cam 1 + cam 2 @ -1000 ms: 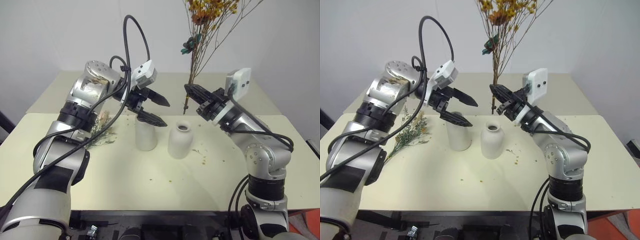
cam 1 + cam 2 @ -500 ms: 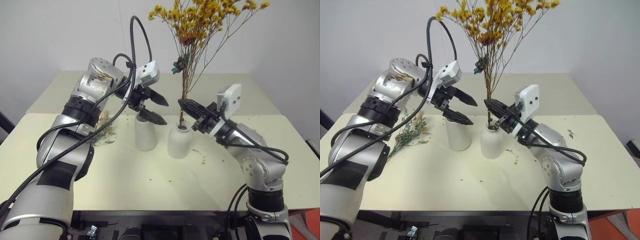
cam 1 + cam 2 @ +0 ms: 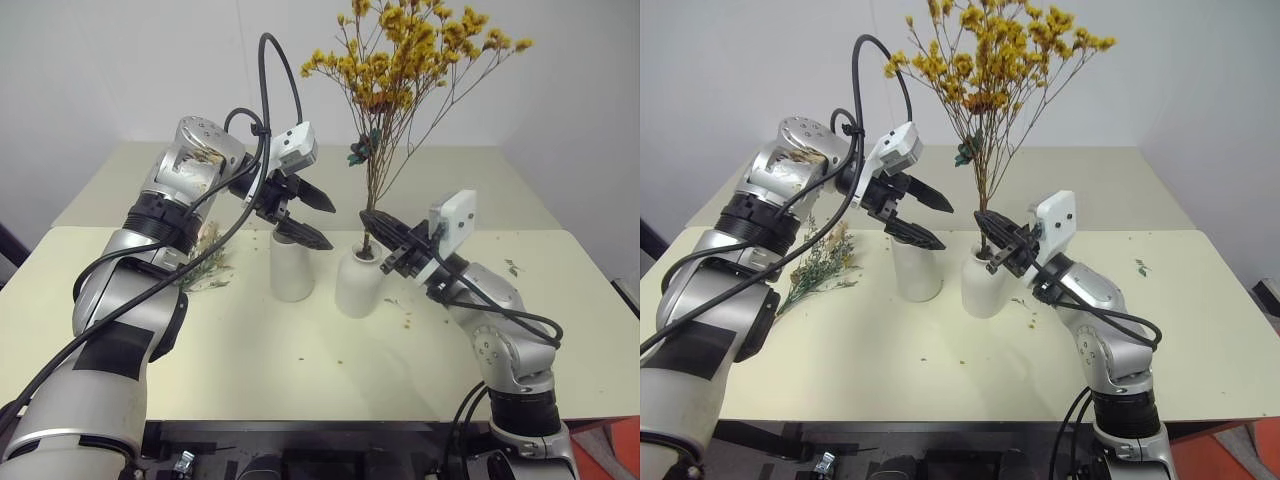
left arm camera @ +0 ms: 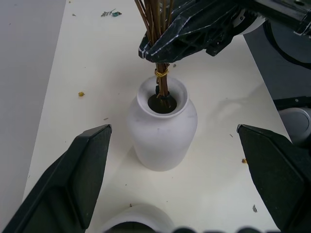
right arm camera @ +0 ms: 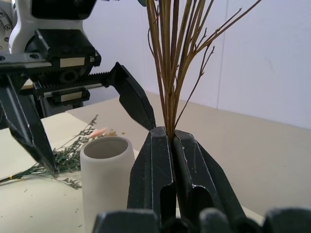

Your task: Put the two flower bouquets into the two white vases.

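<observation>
Left gripper (image 3: 303,214) held spread above tall vase (image 3: 292,268), unmoved | grey-green bouquet (image 3: 818,265) lying on table (image 3: 300,360), partly hidden by arm | yellow bouquet (image 3: 400,60) lowered, stems now inside bottle vase (image 4: 162,127) | right gripper (image 3: 377,232) clamped on stems.

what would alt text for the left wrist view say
The right tool is shut on the yellow bouquet's brown stems, whose tied ends sit inside the mouth of the rounded white vase on the cream table. The left tool's two black fingers stand wide apart on either side.
</observation>
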`<state>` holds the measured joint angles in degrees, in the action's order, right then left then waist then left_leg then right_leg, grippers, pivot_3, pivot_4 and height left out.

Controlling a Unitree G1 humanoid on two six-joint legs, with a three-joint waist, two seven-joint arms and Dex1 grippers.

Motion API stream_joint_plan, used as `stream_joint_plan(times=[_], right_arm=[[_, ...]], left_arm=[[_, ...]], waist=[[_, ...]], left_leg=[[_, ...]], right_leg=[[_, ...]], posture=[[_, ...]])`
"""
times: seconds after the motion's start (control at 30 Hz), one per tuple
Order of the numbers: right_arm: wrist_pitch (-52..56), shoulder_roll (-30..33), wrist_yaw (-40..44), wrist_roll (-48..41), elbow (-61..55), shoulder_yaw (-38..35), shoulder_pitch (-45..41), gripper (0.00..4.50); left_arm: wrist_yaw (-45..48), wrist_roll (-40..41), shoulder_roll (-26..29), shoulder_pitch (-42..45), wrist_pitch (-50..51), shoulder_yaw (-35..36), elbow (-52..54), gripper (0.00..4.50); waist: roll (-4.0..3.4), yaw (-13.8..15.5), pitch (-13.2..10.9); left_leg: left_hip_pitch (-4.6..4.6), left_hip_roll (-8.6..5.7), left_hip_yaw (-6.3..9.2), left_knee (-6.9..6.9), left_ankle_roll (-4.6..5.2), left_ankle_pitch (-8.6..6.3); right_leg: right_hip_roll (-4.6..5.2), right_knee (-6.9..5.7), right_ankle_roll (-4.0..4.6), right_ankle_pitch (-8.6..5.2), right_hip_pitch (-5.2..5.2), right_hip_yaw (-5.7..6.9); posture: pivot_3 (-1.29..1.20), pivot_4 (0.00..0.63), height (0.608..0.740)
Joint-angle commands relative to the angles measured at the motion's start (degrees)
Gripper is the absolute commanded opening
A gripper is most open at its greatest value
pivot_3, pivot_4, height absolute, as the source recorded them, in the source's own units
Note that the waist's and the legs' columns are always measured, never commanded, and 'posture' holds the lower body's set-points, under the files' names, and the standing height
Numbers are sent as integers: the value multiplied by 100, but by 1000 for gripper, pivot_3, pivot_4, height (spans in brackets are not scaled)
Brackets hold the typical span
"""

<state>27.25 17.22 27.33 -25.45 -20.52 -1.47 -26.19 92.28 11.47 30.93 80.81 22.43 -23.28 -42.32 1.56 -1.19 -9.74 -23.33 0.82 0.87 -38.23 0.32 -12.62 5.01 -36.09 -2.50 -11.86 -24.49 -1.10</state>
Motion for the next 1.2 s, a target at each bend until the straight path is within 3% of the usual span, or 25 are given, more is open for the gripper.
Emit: stream_joint_plan(times=[0.03,0.57,0.7,1.0,1.2], right_arm=[[-251,-33,11,65,-114,34,116,42],[-736,-167,6,457,205,280,444,42],[-765,-190,-24,464,190,262,443,1086],[-638,-93,-47,378,-163,140,592,4129],[-328,329,-23,151,-719,-217,956,4129]], left_arm=[[22,77,48,180,-86,164,35,4500],[22,109,42,174,-93,167,46,4500],[22,130,49,176,-94,162,54,4500],[22,170,56,178,-130,141,35,4500],[22,191,95,159,-134,139,74,4500]], waist=[[0,0,0],[0,-4,0],[0,-5,0],[0,0,0],[1,12,0]], left_leg=[[-1,0,0,0,0,0],[2,0,0,-2,0,0],[2,0,1,-3,0,0],[1,0,1,-5,0,0],[0,0,1,-5,0,0]], right_leg=[[0,0,0,0,0,0],[-1,-1,-3,-2,1,0],[-1,-2,-4,-2,1,0],[-1,-2,-3,-2,2,0],[-1,-1,-5,-3,2,0]], posture=[[0,150,740],[0,150,740],[0,150,740],[0,150,740],[0,150,740]])
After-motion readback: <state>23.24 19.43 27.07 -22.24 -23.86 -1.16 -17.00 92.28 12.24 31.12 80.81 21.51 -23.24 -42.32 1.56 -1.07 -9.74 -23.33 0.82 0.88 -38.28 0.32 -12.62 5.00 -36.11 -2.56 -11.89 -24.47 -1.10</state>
